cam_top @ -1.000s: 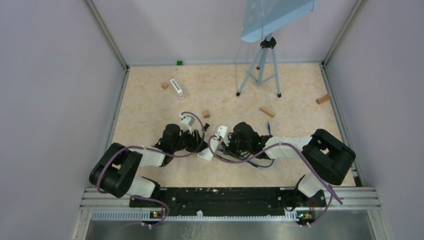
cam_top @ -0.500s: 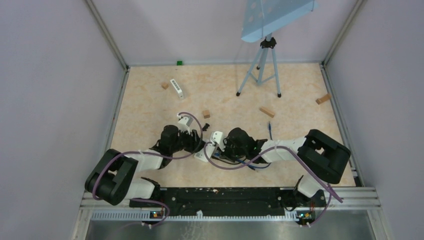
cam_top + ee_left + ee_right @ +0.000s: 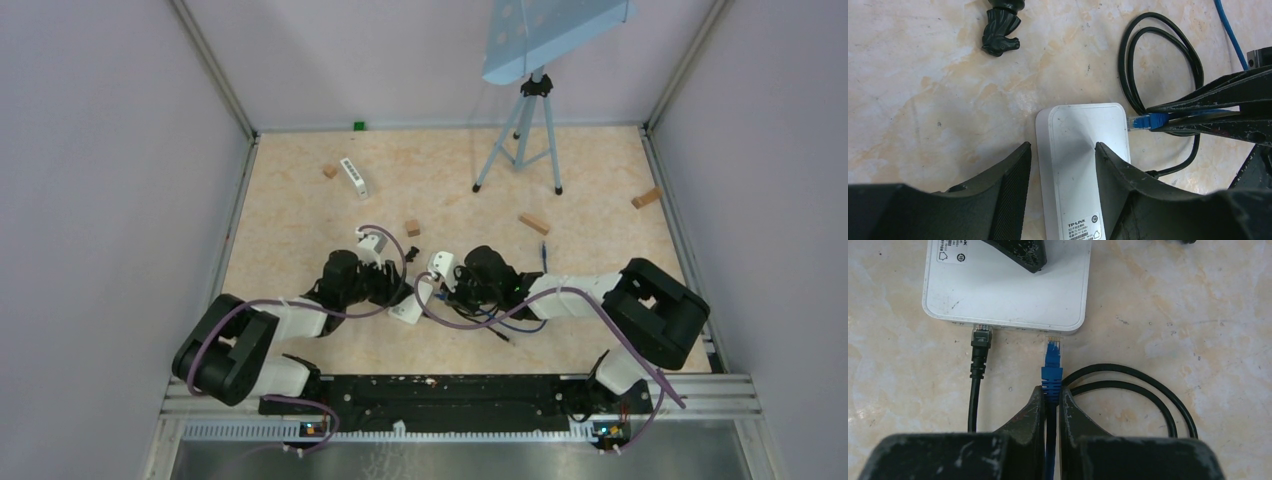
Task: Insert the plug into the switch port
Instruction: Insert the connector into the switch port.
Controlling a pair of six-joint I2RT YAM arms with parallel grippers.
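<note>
— Two arms on one job. What has just changed?

— Half a second ago my right hand (image 3: 1050,390) was pushed in closer to the switch (image 3: 998,290). Now that arm has drawn back a little toward my right. The blue plug (image 3: 1052,357) lies with its gold contacts just at the switch's edge, not inside it. I judge the push did not seat, so I must line up and go in again.

— Are you holding it firmly?

— My right fingers are pinched together on the plug's boot and the cable behind it. My left hand (image 3: 1063,150) is at the switch, one finger beside it and the other over its top face. Whether it truly clamps or only steadies the switch, I cannot tell.

— And where does it all sit?

— The switch lies flat on the table (image 3: 1173,315), near the middle, just ahead of my two wrists.

— Count for me.

— One switch, one blue plug, and one black plug (image 3: 980,342) that appears seated in the switch beside my target. One looped black cable (image 3: 1148,382) lies just beside the blue plug. Farther off are four wooden blocks (image 3: 533,223), one white box (image 3: 353,177) and one tripod (image 3: 520,130).
</note>
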